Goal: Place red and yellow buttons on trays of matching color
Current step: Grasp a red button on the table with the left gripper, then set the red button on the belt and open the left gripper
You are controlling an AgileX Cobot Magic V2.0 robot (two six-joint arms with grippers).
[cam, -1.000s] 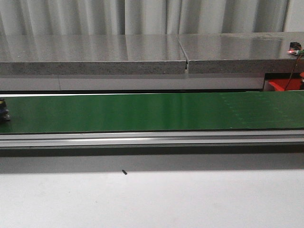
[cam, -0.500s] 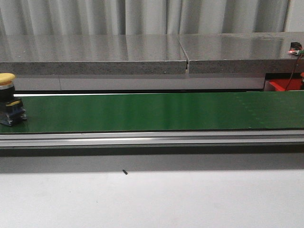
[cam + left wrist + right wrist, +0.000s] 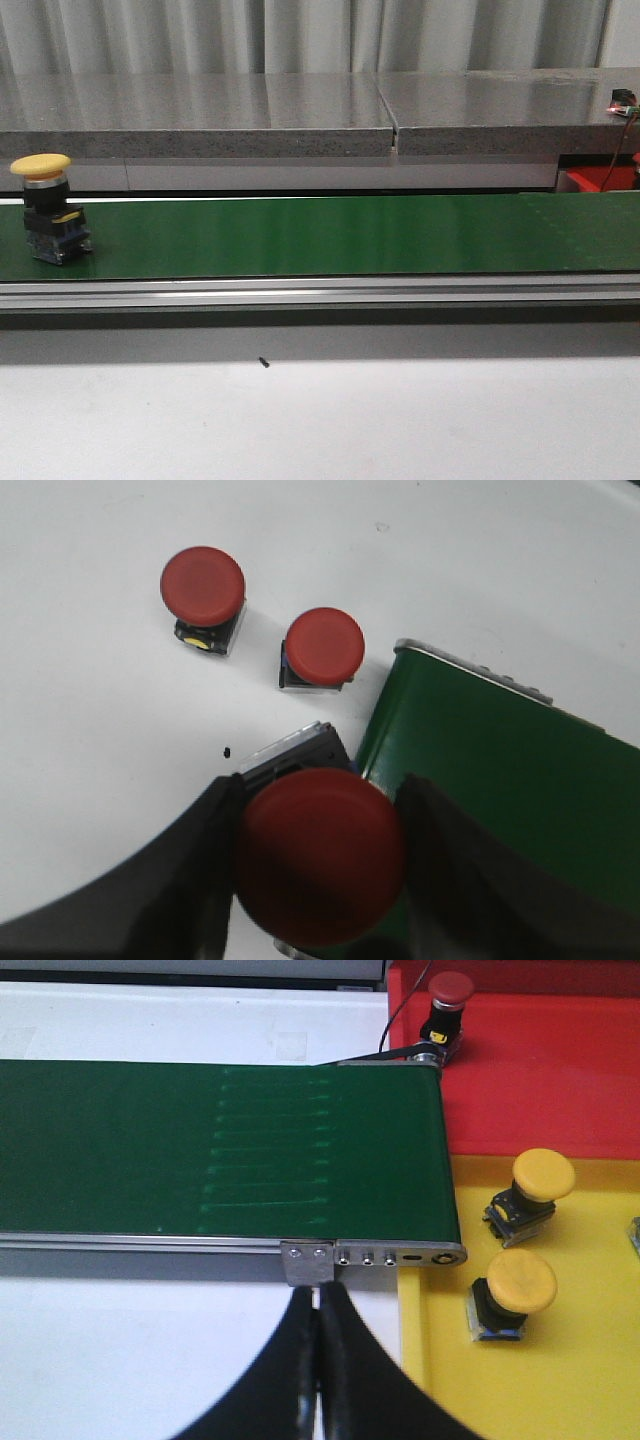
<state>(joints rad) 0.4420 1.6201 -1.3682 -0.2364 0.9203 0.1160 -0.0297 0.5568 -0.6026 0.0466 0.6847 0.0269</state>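
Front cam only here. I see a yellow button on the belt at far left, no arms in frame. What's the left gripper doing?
Observer: The left gripper is shut on a red button, beside a green belt end.
Operator: Right one?
Observer: The right gripper is shut and empty, near the belt end by the trays.
Operator: Trays? I only get a red sliver.
Observer: The red tray holds one red-capped button. The yellow tray shows two yellow buttons.

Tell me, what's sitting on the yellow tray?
Two yellow buttons stand on the yellow tray. Something at its edge is cut off. The right fingers hide part of the near corner.
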